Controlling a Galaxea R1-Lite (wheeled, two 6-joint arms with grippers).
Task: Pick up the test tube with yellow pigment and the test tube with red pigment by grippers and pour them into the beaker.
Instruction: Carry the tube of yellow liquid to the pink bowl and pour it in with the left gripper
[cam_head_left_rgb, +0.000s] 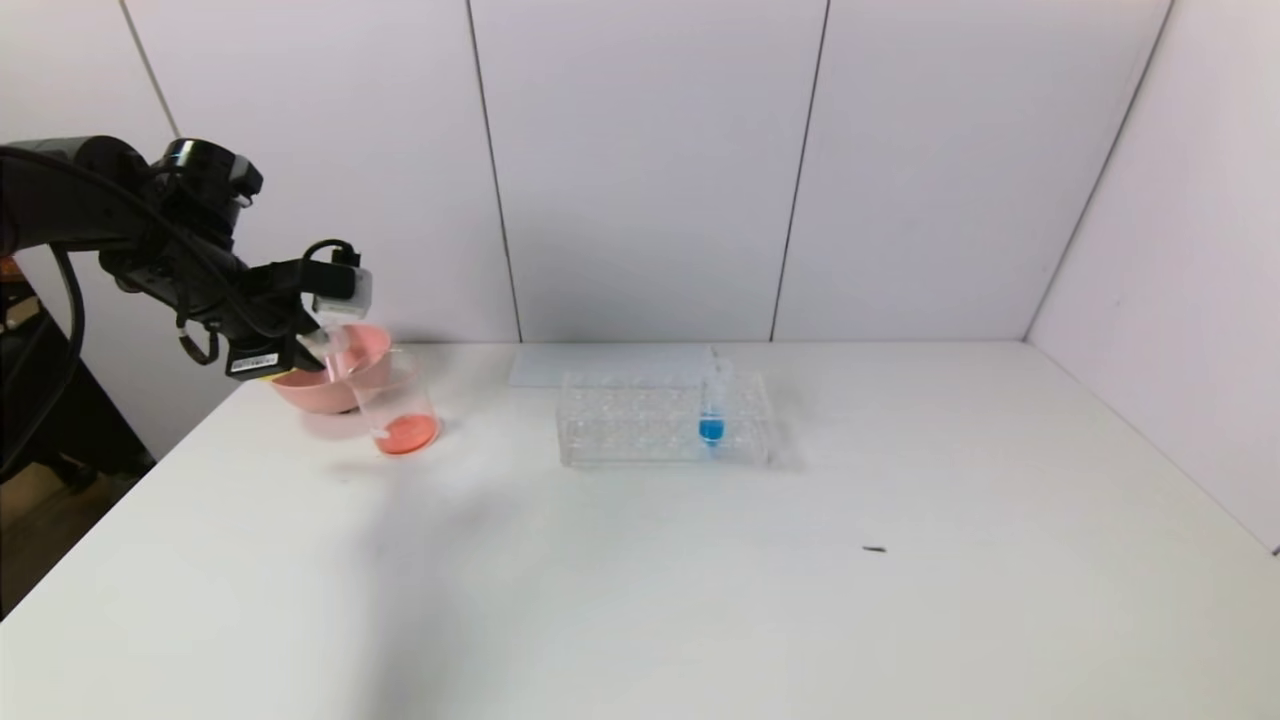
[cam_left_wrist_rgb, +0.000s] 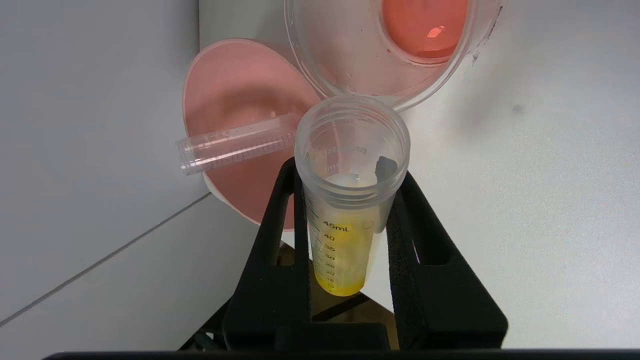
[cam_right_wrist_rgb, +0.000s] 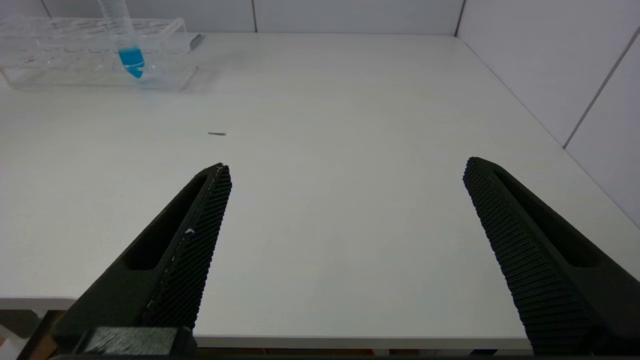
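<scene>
My left gripper (cam_left_wrist_rgb: 347, 172) is shut on the test tube with yellow pigment (cam_left_wrist_rgb: 340, 235), whose yellow liquid sits at its bottom end. The tube's open mouth is just beside the rim of the beaker (cam_left_wrist_rgb: 320, 65), which holds red-orange liquid. In the head view the left gripper (cam_head_left_rgb: 312, 332) hangs over the pink bowl at the table's far left. No tube with red liquid shows. An empty clear tube (cam_left_wrist_rgb: 235, 147) lies in the pink bowl (cam_left_wrist_rgb: 225, 90). My right gripper (cam_right_wrist_rgb: 345, 170) is open and empty above the table's front edge.
The pink bowl (cam_head_left_rgb: 300, 392) stands right behind the beaker. A clear rack (cam_head_left_rgb: 640, 420) in the middle of the table holds a blue-liquid tube (cam_head_left_rgb: 711, 425), also seen in the right wrist view (cam_right_wrist_rgb: 131, 55). A small dark speck (cam_head_left_rgb: 874, 549) lies to the right.
</scene>
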